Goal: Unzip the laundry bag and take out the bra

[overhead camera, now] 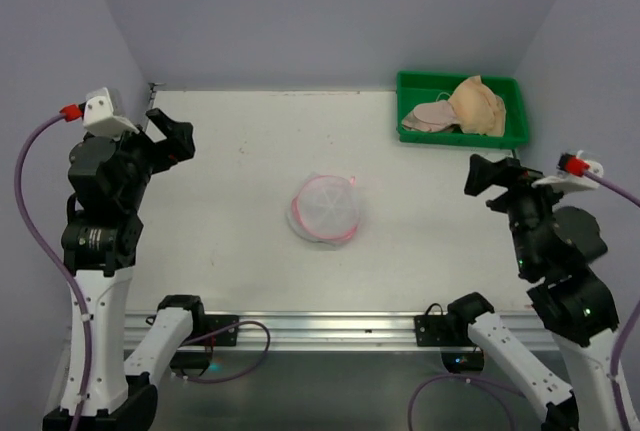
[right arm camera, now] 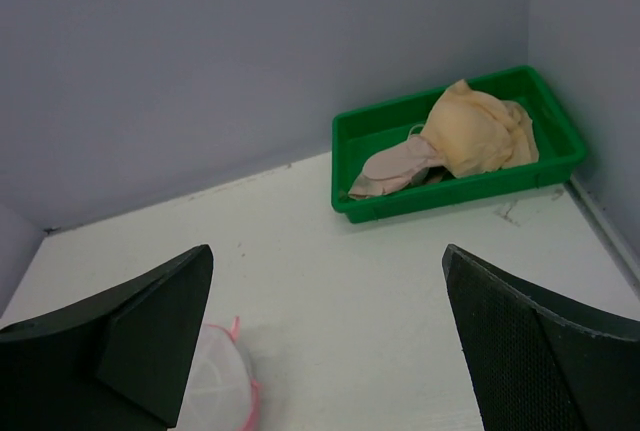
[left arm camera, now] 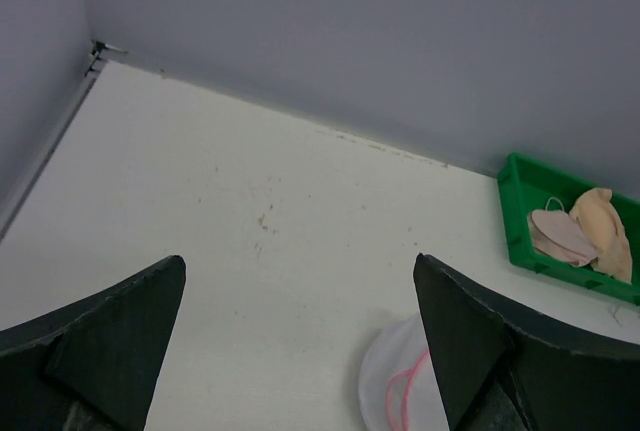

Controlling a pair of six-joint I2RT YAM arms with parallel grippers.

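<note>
The laundry bag [overhead camera: 325, 208] is a small round white mesh pouch with pink zipper trim, lying in the middle of the table. It also shows in the left wrist view [left arm camera: 400, 391] and the right wrist view [right arm camera: 215, 381]. No bra shows through its mesh. A beige bra [overhead camera: 478, 106] and a pale pink one [overhead camera: 430, 117] lie in the green tray [overhead camera: 412, 81]. My left gripper [overhead camera: 172, 136] is open and empty, raised well left of the bag; its wrist view [left arm camera: 300, 261] shows it too. My right gripper [overhead camera: 485, 183] is open and empty, raised right of the bag, as its wrist view [right arm camera: 328, 249] shows.
The green tray stands at the back right corner, against the walls, and also shows in the right wrist view [right arm camera: 450, 196]. Grey-blue walls close in the table at the back and both sides. A metal rail [overhead camera: 330, 326] runs along the near edge.
</note>
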